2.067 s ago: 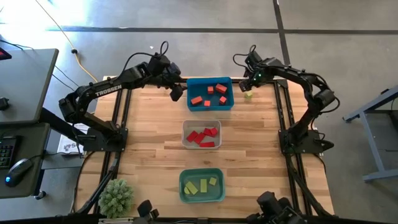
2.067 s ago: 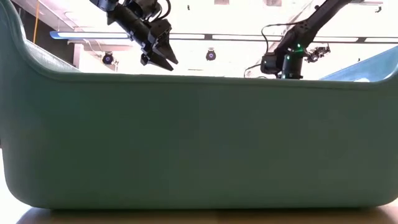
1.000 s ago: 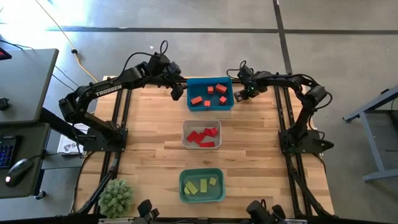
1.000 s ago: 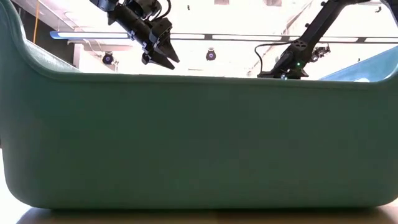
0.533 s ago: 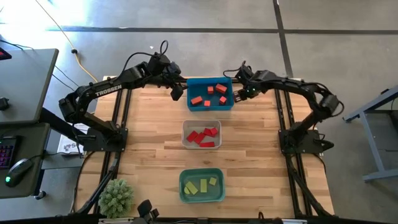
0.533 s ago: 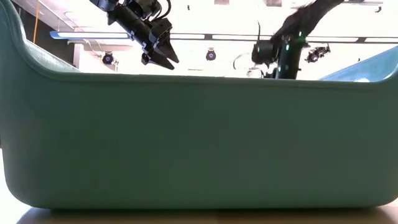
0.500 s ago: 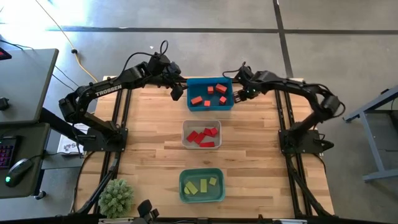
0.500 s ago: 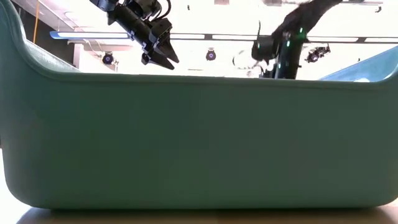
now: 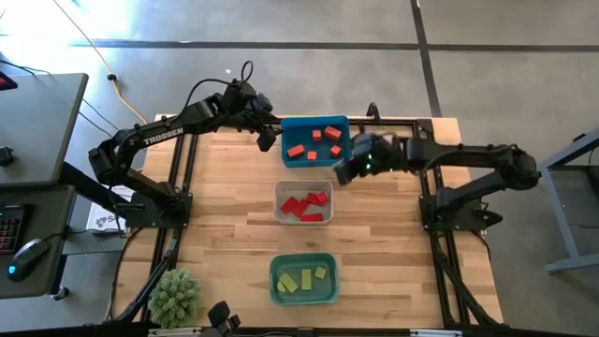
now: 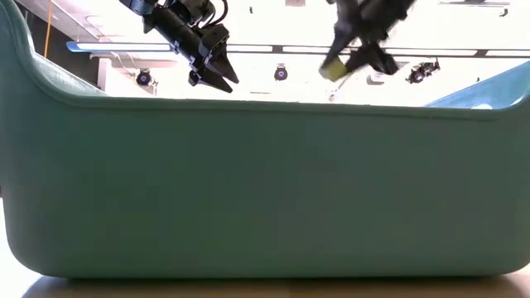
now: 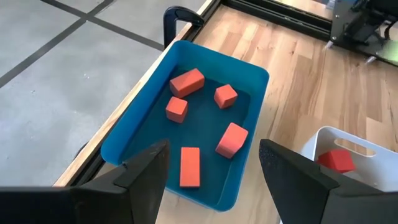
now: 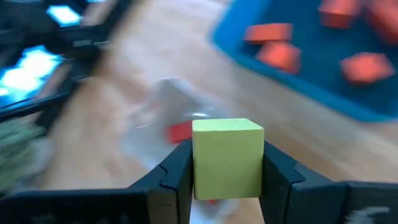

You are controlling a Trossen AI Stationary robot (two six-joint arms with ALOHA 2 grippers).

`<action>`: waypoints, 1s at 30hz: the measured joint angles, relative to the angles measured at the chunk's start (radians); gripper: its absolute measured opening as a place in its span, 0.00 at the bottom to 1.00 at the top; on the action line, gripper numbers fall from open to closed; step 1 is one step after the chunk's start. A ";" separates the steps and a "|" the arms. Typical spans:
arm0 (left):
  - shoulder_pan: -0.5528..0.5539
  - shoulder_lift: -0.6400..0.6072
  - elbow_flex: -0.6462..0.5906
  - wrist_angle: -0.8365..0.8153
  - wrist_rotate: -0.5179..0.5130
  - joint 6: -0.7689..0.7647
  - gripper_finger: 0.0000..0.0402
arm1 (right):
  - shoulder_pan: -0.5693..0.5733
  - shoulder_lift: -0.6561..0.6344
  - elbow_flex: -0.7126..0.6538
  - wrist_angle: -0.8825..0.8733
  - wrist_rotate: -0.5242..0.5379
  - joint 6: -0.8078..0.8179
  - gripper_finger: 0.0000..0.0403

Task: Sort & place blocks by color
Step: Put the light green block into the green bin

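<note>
**Q:** Right arm swung in from the far right corner of the desk since two seconds back, yeah? Left one didn't budge?

**A:** Yep. Going left to right: left pincer hangs just off the left side of the blue bin, fingers spread, nothing in them. Orange blocks sit in that bin. Right pincer is now by the blue bin's near right corner, clamped on a yellow-green block; you can see it squeezed between both fingers.

**Q:** So which step is this?

**A:** Carry phase, I'd say. Reds are in the grey bin, yellow-greens in the teal bin.

**Q:** Next move?

**A:** Probably keep hauling toward the near edge, past the grey bin, stop over the teal one, then let go. Don't drop early or it lands with the reds.
</note>
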 joint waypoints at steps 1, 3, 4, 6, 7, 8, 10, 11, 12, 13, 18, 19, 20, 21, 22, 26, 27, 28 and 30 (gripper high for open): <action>0.000 0.000 0.000 0.000 0.000 -0.001 0.59 | 0.034 0.005 0.000 0.039 0.000 -0.001 0.27; 0.000 0.000 0.000 -0.002 0.000 -0.020 0.59 | 0.092 0.017 0.000 0.109 -0.003 -0.006 0.27; 0.000 0.000 0.000 -0.003 0.001 -0.035 0.59 | 0.120 0.024 0.000 0.135 -0.004 -0.010 0.27; 0.000 0.000 0.000 -0.004 0.001 -0.060 0.59 | 0.169 0.035 0.000 0.184 -0.006 -0.035 0.27; 0.000 0.000 0.000 -0.004 0.001 -0.062 0.59 | 0.193 0.041 0.000 0.200 -0.006 -0.051 0.27; 0.000 0.000 0.000 -0.004 0.001 -0.065 0.59 | 0.213 0.047 0.000 0.209 -0.007 -0.060 0.27; -0.001 0.000 0.000 -0.007 0.002 -0.090 0.59 | 0.251 0.057 0.000 0.227 -0.011 -0.076 0.27; -0.004 0.000 0.000 -0.013 0.003 -0.106 0.59 | 0.268 0.058 0.000 0.228 -0.018 -0.082 0.27; -0.008 0.000 0.000 -0.021 0.003 -0.122 0.59 | 0.285 0.062 0.000 0.231 -0.027 -0.087 0.27; -0.014 0.000 0.000 -0.031 0.002 -0.139 0.59 | 0.301 0.067 0.000 0.237 -0.034 -0.090 0.27; -0.084 -0.002 0.000 -0.084 0.004 -0.229 0.59 | 0.383 0.095 -0.001 0.262 -0.059 -0.131 0.27; -0.108 -0.004 0.000 -0.088 0.004 -0.242 0.59 | 0.398 0.106 -0.001 0.261 -0.059 -0.138 0.27; -0.136 -0.006 0.000 -0.087 0.003 -0.250 0.59 | 0.412 0.121 -0.001 0.266 -0.059 -0.138 0.27; -0.167 -0.010 0.000 -0.088 0.002 -0.259 0.59 | 0.424 0.137 -0.001 0.266 -0.061 -0.132 0.27; -0.199 -0.015 0.000 -0.088 0.003 -0.269 0.59 | 0.441 0.155 -0.001 0.266 -0.061 -0.121 0.27; -0.335 -0.042 0.000 -0.088 -0.011 -0.322 0.59 | 0.504 0.238 -0.001 0.311 -0.092 -0.114 0.27; -0.370 -0.049 0.000 -0.088 -0.027 -0.340 0.59 | 0.518 0.260 -0.001 0.336 -0.108 -0.113 0.27; -0.405 -0.062 0.000 -0.093 -0.048 -0.359 0.59 | 0.534 0.281 -0.001 0.365 -0.120 -0.114 0.27; -0.476 -0.089 0.000 -0.097 -0.096 -0.387 0.59 | 0.563 0.316 -0.001 0.378 -0.145 -0.114 0.27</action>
